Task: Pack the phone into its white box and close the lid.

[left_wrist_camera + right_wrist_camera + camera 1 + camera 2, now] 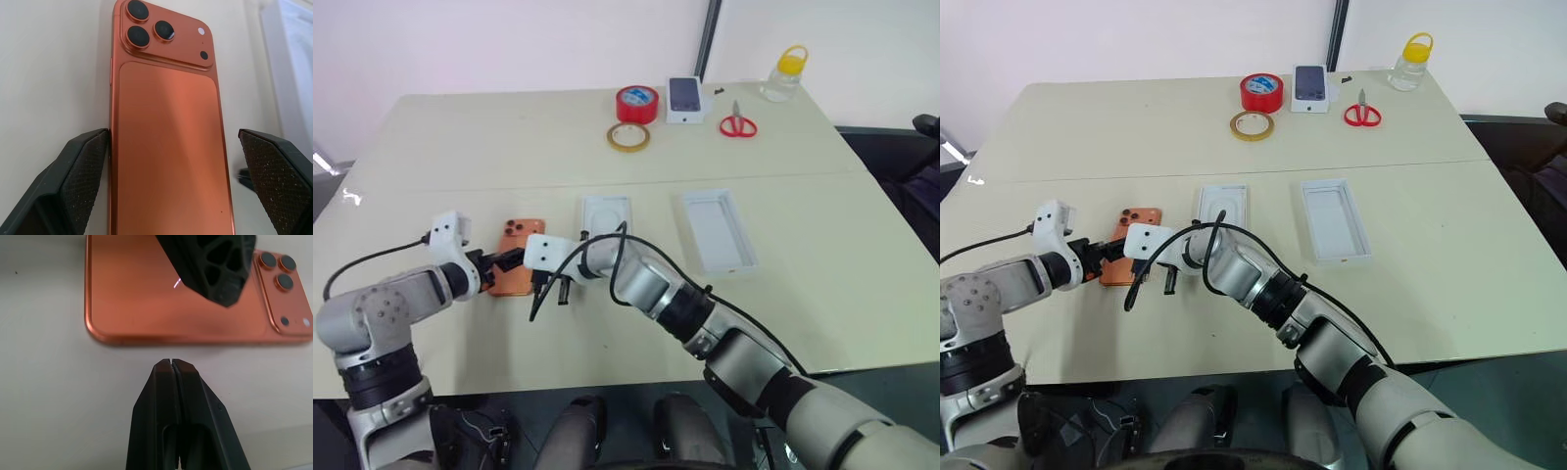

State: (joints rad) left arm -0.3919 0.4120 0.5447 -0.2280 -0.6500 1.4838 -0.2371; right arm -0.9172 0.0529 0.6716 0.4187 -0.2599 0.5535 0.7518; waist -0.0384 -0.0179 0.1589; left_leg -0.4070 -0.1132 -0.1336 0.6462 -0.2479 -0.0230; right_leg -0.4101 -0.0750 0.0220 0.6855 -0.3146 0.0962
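The phone [168,147] lies between the left tool's [173,183] spread fingers.

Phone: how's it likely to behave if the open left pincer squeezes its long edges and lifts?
The phone looks rigid and flat, so it probably won't flex or roll. Its smooth, glossy back and thin rounded edges suggest it may slip between the left pincer pads. Lying flush on the table, it likely slides before lifting.

Closed right pincer [172,363] just beside phone [161,298].

Red tape roll [637,103], tan tape ring [628,137], red scissors [737,125], small phone-printed box [685,100], clear bottle [784,74] (yellow cap)
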